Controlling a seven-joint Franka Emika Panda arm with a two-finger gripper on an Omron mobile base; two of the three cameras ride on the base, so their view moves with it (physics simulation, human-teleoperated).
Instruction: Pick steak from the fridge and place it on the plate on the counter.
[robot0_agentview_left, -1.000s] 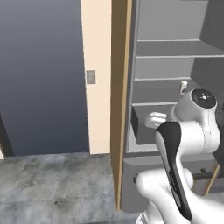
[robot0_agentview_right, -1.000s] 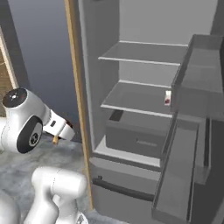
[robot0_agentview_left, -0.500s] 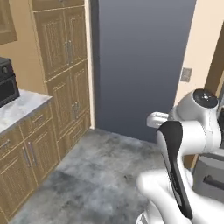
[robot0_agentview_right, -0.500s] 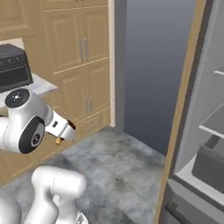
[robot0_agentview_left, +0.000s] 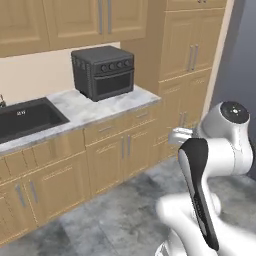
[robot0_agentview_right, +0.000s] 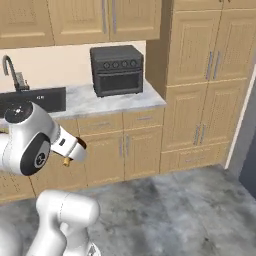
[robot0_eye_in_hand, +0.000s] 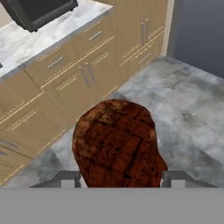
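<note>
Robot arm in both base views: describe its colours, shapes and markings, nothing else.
The arm is glossy white, built of rounded, bulbous links. A long black panel runs down one link. The topmost joint ends in a round dark grey cap with a small pale mark at its centre. The tool has a white body with a dark end. No cables show.

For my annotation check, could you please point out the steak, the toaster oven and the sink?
steak (robot0_eye_in_hand: 116, 144), hand view, centre of seared face.
toaster oven (robot0_agentview_right: 117, 71), right base view, front door.
sink (robot0_agentview_left: 25, 119), left base view, dark basin floor.
</note>
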